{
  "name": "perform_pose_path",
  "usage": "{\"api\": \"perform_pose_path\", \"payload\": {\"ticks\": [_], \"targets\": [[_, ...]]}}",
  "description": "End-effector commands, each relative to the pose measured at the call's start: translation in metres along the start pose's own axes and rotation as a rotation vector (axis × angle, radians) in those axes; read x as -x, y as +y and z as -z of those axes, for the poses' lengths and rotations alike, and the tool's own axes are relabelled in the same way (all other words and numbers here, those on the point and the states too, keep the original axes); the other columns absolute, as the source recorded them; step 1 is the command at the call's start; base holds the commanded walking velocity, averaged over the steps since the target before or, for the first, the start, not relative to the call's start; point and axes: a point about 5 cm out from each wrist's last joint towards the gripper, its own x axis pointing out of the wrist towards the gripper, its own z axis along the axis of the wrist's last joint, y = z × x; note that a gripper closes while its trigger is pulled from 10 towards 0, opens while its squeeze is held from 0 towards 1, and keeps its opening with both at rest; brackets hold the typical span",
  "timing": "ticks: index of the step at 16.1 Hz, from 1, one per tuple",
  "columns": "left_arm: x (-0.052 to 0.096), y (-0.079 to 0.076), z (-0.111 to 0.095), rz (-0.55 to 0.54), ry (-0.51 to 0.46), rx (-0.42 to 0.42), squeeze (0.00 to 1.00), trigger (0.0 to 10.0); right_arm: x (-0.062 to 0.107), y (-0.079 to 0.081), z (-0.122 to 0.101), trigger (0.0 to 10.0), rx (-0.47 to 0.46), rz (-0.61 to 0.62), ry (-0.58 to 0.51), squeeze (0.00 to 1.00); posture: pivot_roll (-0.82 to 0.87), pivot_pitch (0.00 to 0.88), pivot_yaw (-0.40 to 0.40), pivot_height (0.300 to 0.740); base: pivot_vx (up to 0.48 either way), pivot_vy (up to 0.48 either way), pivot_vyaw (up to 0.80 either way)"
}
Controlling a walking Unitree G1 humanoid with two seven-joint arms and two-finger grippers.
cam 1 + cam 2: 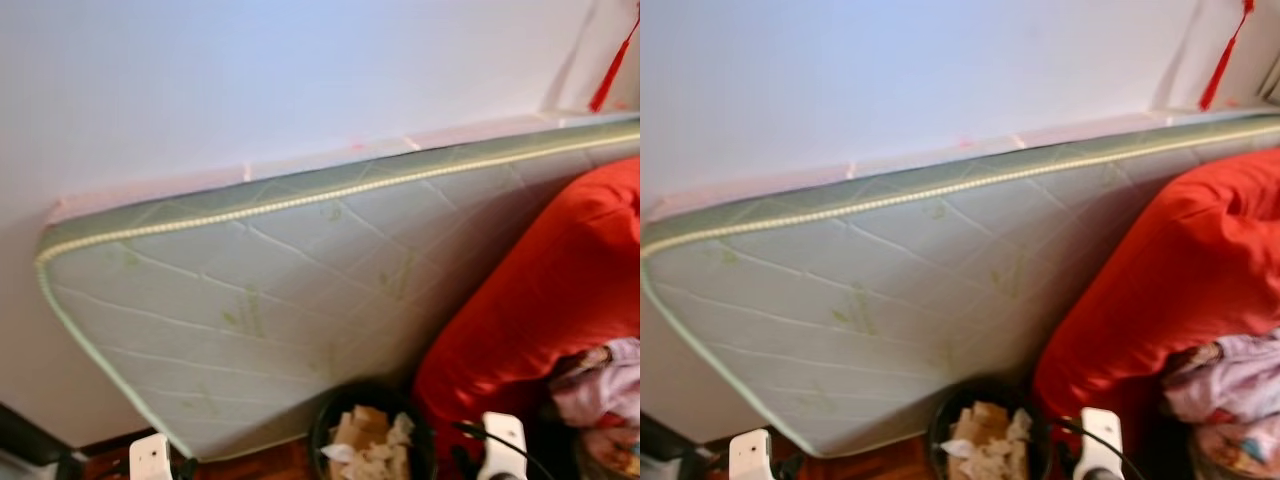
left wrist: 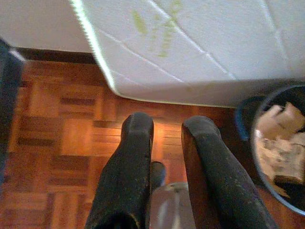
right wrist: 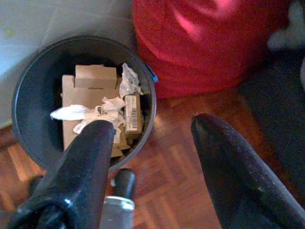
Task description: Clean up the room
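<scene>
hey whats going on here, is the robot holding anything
Nothing is held right now. The robot faces a quilted mattress leaning on its edge against the white wall, with a big red cushion beside it. A dark trash bin of cardboard and crumpled paper stands on the parquet floor at the mattress's foot. The left gripper and right gripper hang open above the floor, the right one close to the bin.

No readable text; barcode label on box (image 3: 133, 113) illegible.
</scene>
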Motion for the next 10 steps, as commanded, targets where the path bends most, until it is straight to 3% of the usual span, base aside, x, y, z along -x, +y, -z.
{"api": "perform_pose_path", "payload": {"ticks": [1, 5, 7, 10], "targets": [[0.001, 0.003, 0.003, -0.008, 0.028, -0.027, 0.0, 10.0, 0.001, -0.003, 0.006, 10.0, -0.069, 0.025, 0.012, 0.0, 0.13, 0.0, 0.02, 0.74, 0.0, 0.0, 0.0], [-0.001, 0.004, 0.001, -0.037, 0.025, -0.001, 0.0, 10.0, 0.005, -0.007, 0.021, 10.0, -0.025, 0.021, 0.064, 0.0, 0.13, 0.0, 0.007, 0.74, 0.0, 0.0, 0.0], [-0.001, -0.001, 0.002, -0.033, 0.035, 0.005, 0.0, 10.0, 0.004, 0.008, 0.024, 10.0, -0.041, 0.004, 0.054, 0.0, 0.14, 0.0, -0.006, 0.74, 0.0, 0.0, 0.0], [-0.001, -0.007, 0.007, -0.016, 0.05, -0.003, 0.0, 10.0, 0.004, 0.01, 0.026, 10.0, -0.012, -0.02, 0.058, 0.0, 0.15, 0.0, -0.02, 0.74, 0.0, 0.0, 0.0]]}}
